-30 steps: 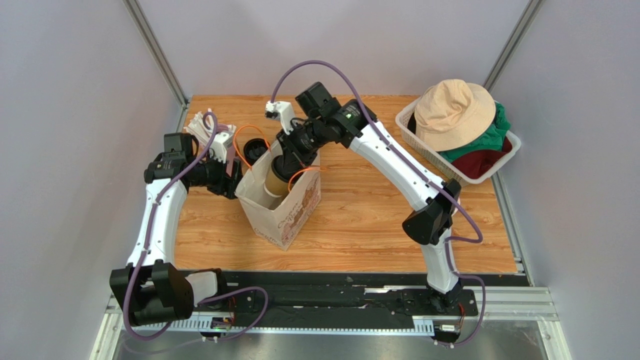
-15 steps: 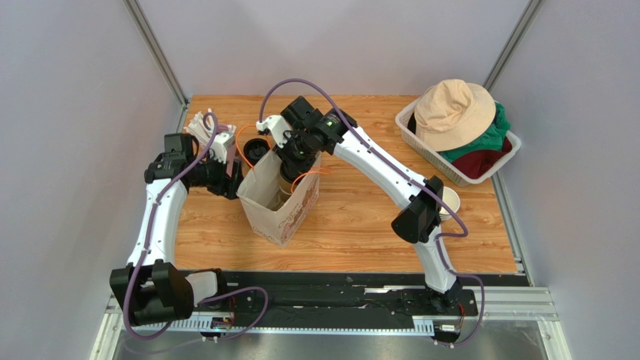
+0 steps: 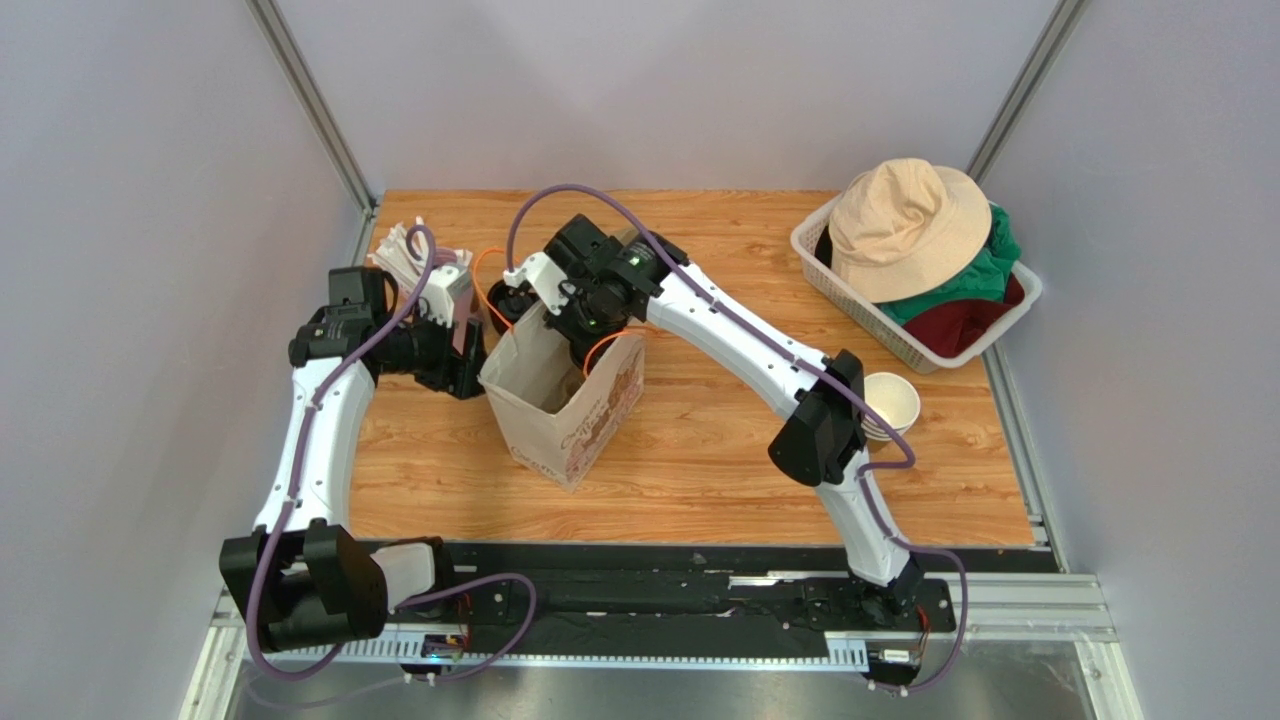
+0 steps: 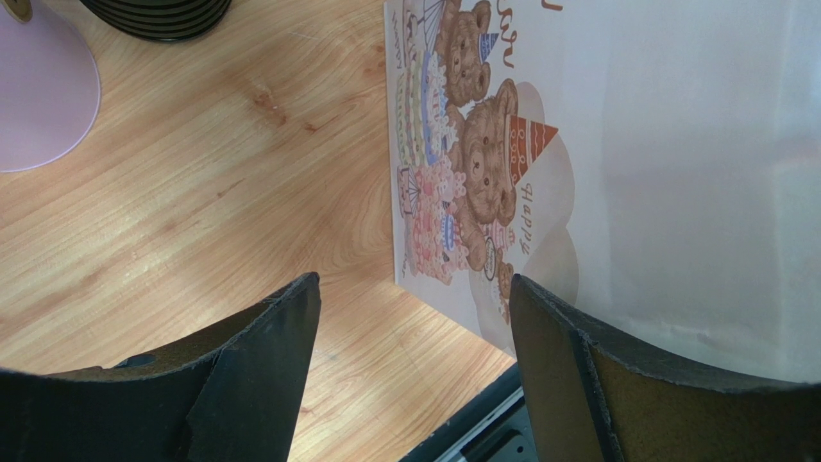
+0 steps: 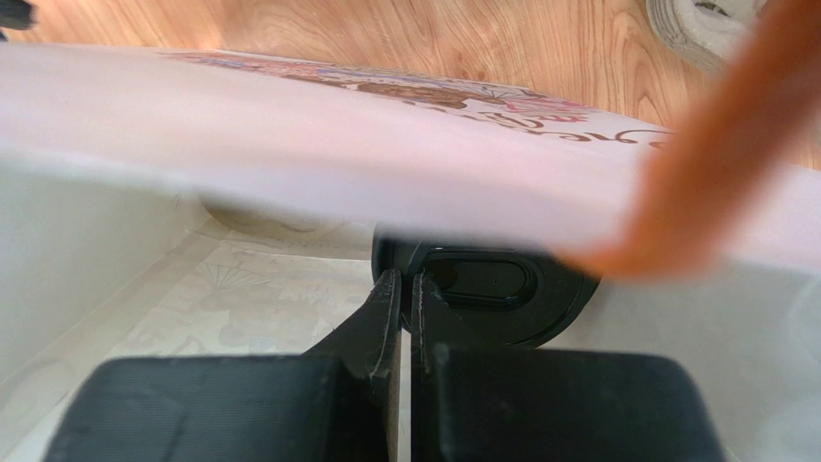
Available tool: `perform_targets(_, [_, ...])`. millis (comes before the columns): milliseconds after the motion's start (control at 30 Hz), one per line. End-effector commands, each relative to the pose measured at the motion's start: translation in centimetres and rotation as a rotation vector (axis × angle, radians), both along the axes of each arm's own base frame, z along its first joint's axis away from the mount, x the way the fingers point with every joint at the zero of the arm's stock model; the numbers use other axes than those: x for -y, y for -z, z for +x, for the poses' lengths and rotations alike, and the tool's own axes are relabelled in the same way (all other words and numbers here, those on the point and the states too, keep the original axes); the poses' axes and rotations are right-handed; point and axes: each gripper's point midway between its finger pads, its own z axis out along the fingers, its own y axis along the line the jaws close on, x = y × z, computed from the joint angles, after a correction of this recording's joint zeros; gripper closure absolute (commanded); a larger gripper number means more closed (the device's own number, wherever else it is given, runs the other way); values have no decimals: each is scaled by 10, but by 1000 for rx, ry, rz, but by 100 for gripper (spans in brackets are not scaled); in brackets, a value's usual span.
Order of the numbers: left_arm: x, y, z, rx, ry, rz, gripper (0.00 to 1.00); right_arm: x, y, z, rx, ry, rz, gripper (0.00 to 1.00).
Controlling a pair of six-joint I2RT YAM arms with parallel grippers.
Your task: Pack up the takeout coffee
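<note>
Nearest to us, the paper bag (image 3: 579, 428) stands open-mouthed on the wood-grain table (image 3: 721, 450). Its walls are thin, matt and creased, and printed with bears. The left gripper (image 4: 414, 289) hangs just beside the bag's left face with its dark, scuffed jaws spread wide and nothing between them. We cannot tell whether a finger touches the paper.

Inside the bag, the right gripper (image 5: 400, 289) has its black fingers pressed together at the rim of the takeout coffee (image 5: 491, 298). Its smooth round lid lies well above the floor. They seem to pinch that rim, though the blurred bag edge hides much of it, and the cup's brown body is out of sight.

We judge the risks as these:
- With the left jaws open, nothing clamps the light bag, so a wrist brushing the wall could drag or tip it.
- The orange ribbon handle (image 5: 713, 173) crosses close to the wrist and might snag.
- A cup let go while tilted could fall over.

Farther off sits a stack of glossy black lids (image 4: 159, 12), and in the far corner a white lattice basket (image 3: 842, 285) holds a soft tan hat (image 3: 902, 225).
</note>
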Motion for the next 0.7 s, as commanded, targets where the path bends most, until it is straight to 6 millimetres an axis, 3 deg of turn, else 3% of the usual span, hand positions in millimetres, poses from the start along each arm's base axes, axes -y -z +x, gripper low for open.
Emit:
perform_targets(0, [-1, -8, 4, 60, 19, 6, 19, 2, 2, 2, 28, -19, -30, 100])
perform_targets(100, [-3, -18, 6, 88, 3, 1, 19, 0, -11, -1, 37, -28, 9, 100])
perform_targets(200, [-8, -45, 3, 159, -16, -48, 18, -1, -19, -3, 49, -33, 37, 100])
perform_targets(267, [-8, -74, -3, 228, -4, -117, 15, -2, -21, -3, 54, -39, 51, 100])
perform_targets(467, [16, -125, -25, 286, 149, -238, 11, -3, -18, -7, 31, -47, 65, 100])
perform_targets(667, [22, -153, -20, 309, 185, -309, 10, -6, -18, -8, 26, -45, 77, 100])
